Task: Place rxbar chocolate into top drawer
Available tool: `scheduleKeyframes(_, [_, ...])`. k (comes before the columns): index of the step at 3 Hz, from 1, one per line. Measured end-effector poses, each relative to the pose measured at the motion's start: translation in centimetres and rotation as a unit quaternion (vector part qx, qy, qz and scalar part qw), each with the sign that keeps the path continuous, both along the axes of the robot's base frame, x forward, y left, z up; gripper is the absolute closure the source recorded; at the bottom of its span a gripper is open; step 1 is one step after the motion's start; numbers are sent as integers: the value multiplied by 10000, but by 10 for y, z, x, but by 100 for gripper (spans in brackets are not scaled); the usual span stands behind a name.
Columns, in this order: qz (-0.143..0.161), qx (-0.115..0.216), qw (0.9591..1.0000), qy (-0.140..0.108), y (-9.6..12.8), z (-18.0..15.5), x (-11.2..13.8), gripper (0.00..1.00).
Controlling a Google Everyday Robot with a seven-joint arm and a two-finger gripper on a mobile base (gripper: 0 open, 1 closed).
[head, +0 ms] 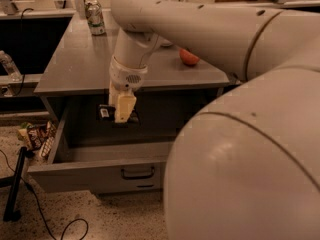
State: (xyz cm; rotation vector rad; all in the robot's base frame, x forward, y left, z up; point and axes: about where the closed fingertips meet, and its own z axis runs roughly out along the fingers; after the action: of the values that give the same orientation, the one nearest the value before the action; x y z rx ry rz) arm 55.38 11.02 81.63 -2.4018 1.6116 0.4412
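The top drawer (95, 176) is pulled open below the grey counter, its dark curved handle (137, 173) on the front panel. My gripper (121, 113) hangs from the arm just past the counter's front edge, over the back of the open drawer. It is shut on the rxbar chocolate (104, 112), a small black bar with a white patch, which sticks out to the left of the fingers. The bar is held above the drawer's floor. My large white arm covers the right half of the view.
On the grey counter (75, 64) stand a drink can (95, 18) at the back and a red-orange fruit (189, 57) to the right. Colourful snack packets (35, 135) lie left of the drawer. A black stand leg (15, 184) and cable are on the floor.
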Motion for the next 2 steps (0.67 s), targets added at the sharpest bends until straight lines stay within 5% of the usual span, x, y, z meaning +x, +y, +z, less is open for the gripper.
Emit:
scheduleKeyframes(1, [-177,-228,9996,-75,-11,-29,-8,100])
scheduleKeyframes(2, [-264,-498,9974,-439,-15,-51,8,100])
